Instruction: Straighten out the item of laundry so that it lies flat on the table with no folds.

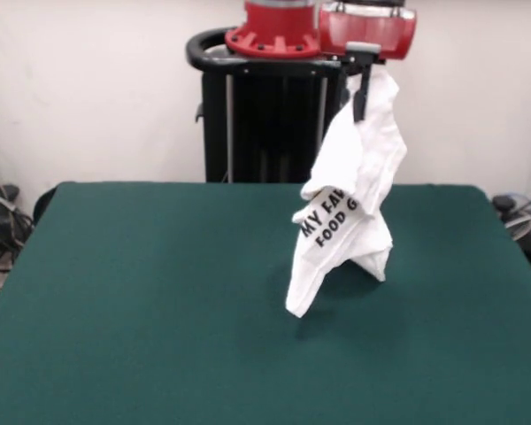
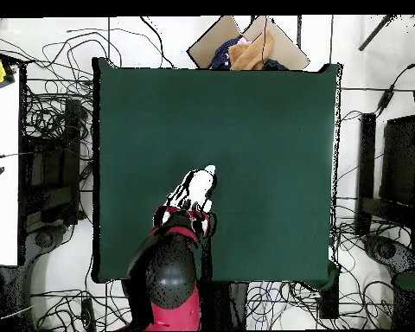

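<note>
The white T-shirt (image 1: 350, 208) with black block lettering hangs bunched and folded from my gripper (image 1: 361, 108), lifted above the dark green table (image 1: 142, 301). Its lowest corner hangs just above the felt, right of the table's middle; I cannot tell if it touches. The gripper is shut on the shirt's top edge, high near the robot's pedestal. In the overhead view the shirt (image 2: 198, 186) shows as a small white patch just beyond the red arm (image 2: 178, 259), over the near part of the table (image 2: 271, 130).
The black pedestal (image 1: 274, 124) stands behind the table's far edge. A cardboard box with clothes (image 2: 245, 50) sits beyond the table's opposite edge in the overhead view. Cables and stands lie on the floor on both sides.
</note>
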{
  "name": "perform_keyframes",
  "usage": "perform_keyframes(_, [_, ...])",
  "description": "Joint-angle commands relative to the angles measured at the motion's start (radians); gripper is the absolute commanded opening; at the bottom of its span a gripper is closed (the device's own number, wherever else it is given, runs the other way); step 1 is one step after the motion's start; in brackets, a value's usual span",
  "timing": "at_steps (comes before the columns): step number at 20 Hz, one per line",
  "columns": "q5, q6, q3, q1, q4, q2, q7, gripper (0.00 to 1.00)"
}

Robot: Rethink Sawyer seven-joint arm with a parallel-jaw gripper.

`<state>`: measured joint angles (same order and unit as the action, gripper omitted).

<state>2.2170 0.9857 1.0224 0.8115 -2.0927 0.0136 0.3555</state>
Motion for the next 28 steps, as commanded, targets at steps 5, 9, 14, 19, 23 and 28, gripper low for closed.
perform_keyframes(5, [-0.144, -0.095, -0.132, -0.088, 0.075, 0.087, 0.061, 0.00])
perform_keyframes(9, [-0.234, -0.114, -0.136, -0.134, 0.083, 0.139, 0.053, 1.00])
perform_keyframes(14, [-0.316, -0.120, -0.123, -0.185, 0.098, 0.203, 0.084, 1.00])
perform_keyframes(19, [-0.475, -0.165, -0.076, -0.268, 0.167, 0.251, 0.117, 1.00])
perform_keyframes(23, [-0.421, -0.242, -0.141, -0.307, 0.167, 0.267, 0.087, 1.00])
perform_keyframes(28, [-0.227, -0.324, -0.242, -0.277, 0.145, 0.234, 0.042, 1.00])
